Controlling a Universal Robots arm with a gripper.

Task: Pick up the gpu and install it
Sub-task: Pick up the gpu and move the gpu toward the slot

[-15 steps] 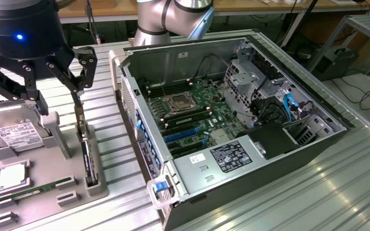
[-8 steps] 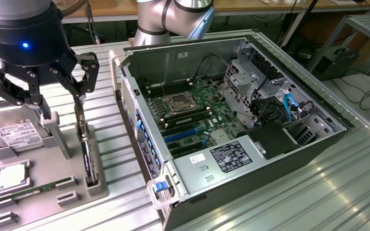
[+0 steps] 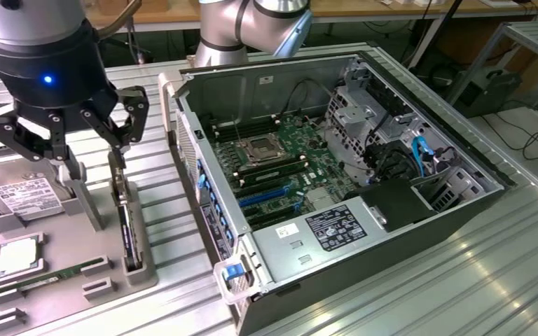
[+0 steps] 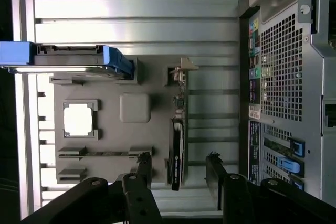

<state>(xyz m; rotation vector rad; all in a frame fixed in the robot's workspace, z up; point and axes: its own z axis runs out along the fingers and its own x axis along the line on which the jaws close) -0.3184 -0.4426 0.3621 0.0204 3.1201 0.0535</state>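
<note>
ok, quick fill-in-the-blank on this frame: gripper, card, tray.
1. The gripper has its jaws ___, one finger on each side of the graphics card.
2. The graphics card stands on its ___ in the gray tray.
3. In the exterior view, the tray lies on the ___ of the computer case.
Missing words: open; edge; left.

Ribbed metal table (image 3: pixel 493 280) bears a grey tray (image 3: pixel 71 246) and a computer case (image 3: pixel 372 280).
</note>
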